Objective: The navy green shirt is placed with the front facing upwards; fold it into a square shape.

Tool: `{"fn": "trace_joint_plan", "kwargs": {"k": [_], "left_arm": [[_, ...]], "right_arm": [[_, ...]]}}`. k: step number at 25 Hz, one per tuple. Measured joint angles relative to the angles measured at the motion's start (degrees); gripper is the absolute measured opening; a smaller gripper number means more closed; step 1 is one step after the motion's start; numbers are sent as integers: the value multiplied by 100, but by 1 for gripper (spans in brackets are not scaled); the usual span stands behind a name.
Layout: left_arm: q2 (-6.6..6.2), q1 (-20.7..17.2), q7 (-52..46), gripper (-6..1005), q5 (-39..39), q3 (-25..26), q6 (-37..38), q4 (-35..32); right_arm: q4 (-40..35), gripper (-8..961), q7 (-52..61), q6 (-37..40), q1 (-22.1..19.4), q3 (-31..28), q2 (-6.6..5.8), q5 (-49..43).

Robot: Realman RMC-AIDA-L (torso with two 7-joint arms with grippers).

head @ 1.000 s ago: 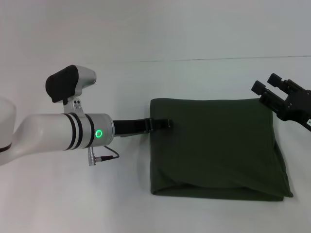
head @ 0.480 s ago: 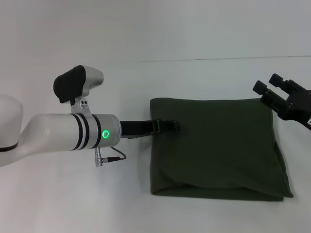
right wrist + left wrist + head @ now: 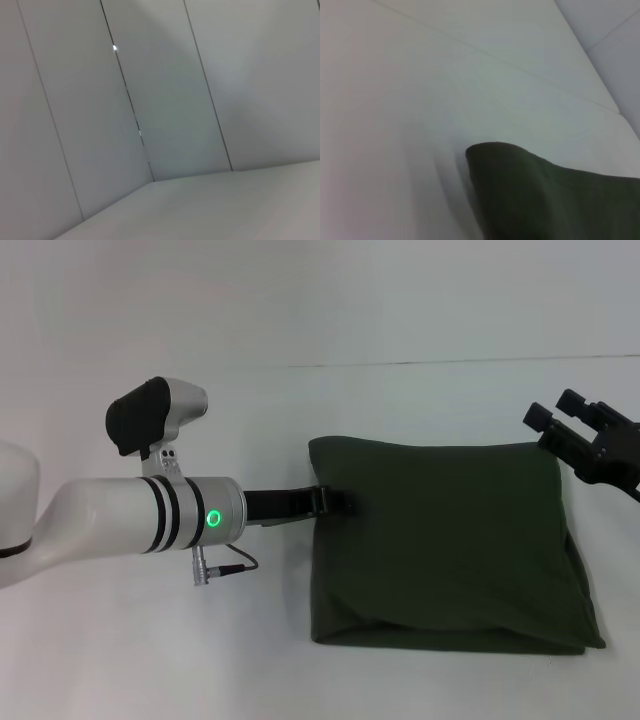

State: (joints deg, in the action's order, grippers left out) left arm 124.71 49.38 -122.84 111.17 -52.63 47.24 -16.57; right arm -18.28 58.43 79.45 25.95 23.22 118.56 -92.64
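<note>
The navy green shirt (image 3: 450, 540) lies folded into a rough square on the white table, with no lettering showing. Its front edge shows stacked layers. My left gripper (image 3: 343, 502) reaches in from the left, its dark fingers partly open, lying at the shirt's left edge. A rounded corner of the shirt (image 3: 545, 195) fills the lower part of the left wrist view. My right gripper (image 3: 555, 412) is open and empty, just off the shirt's far right corner. The right wrist view shows only white wall panels and the white table.
The white table (image 3: 200, 660) extends left of and in front of the shirt. A white wall (image 3: 320, 300) rises behind the table's far edge. My left arm's white forearm (image 3: 110, 525) lies across the table's left part.
My left gripper pushed right onto the shirt's left edge, then drew back a little to the left. My right gripper drifted slightly right. The shirt stays folded.
</note>
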Motion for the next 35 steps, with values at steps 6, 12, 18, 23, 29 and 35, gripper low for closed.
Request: {"fn": "trace_joint_plan", "kwargs": {"k": [6, 12, 18, 23, 29, 35], "left_arm": [[0, -33, 60, 345, -53, 16, 118, -6], [-24, -159, 136, 130, -53, 0, 309, -131], [-52, -546, 115, 56, 6, -2, 782, -759], [-88, -873, -166, 57, 426, -2, 1031, -1402], [-177, -1005, -457, 56, 1102, 60, 1135, -1803], [-278, -1022, -468, 63, 1205, 76, 1083, -1931]], "right_arm": [[-65, 653, 17, 0, 18, 21, 13, 9], [-70, 653, 19, -34, 21, 17, 26, 0], [-71, 653, 19, -44, -2, 1, 44, 0], [-71, 653, 19, -55, 4, -2, 55, 0], [-66, 653, 19, -104, 23, 23, 75, 0], [-32, 653, 19, -113, 51, 41, 88, -6]]}}
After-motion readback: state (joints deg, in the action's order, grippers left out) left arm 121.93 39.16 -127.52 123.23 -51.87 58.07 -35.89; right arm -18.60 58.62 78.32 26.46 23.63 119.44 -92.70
